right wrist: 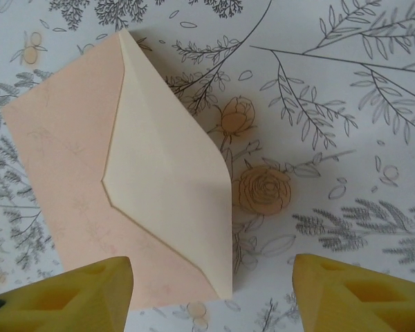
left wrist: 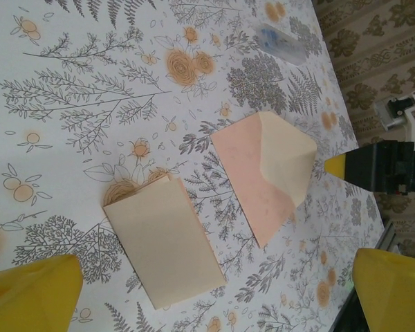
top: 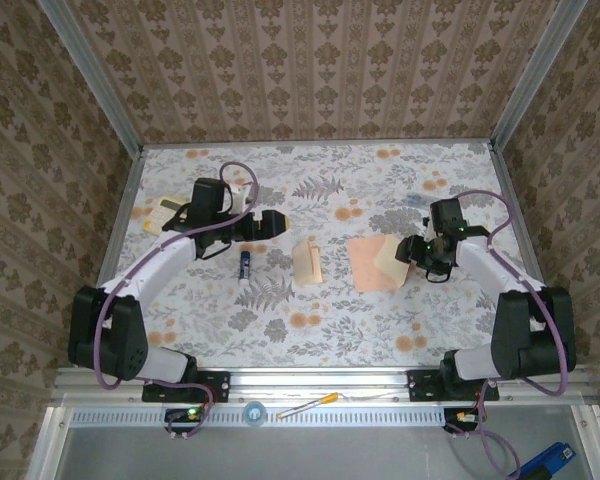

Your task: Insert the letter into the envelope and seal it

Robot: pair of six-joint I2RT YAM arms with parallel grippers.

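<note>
Down at the bottom of the right wrist view, the right gripper (right wrist: 214, 294) hovers low, its yellow fingers (right wrist: 76, 294) apart and nothing pinched between them. The envelope (right wrist: 62, 159) lies just beyond, left of centre, one corner poking into the gap. Its pale flap (right wrist: 173, 180) is turned open; whether it lies flat or stands up a little, I can't tell.

It looks set to take the flap. My advice: bite only the flap's free edge, not the pink body, and mind that the mouth faces away from the letter.

In the overhead view, the right arm folds at lower right and its forearm reaches up-left to the envelope at centre-right. The letter (top: 308, 262) sits cream side up at centre, well apart from the envelope, on the flowered table (top: 380, 330).

Further up, the left arm stretches from lower left. The left gripper (top: 270, 225) points right near the letter, spread wide and empty.
</note>
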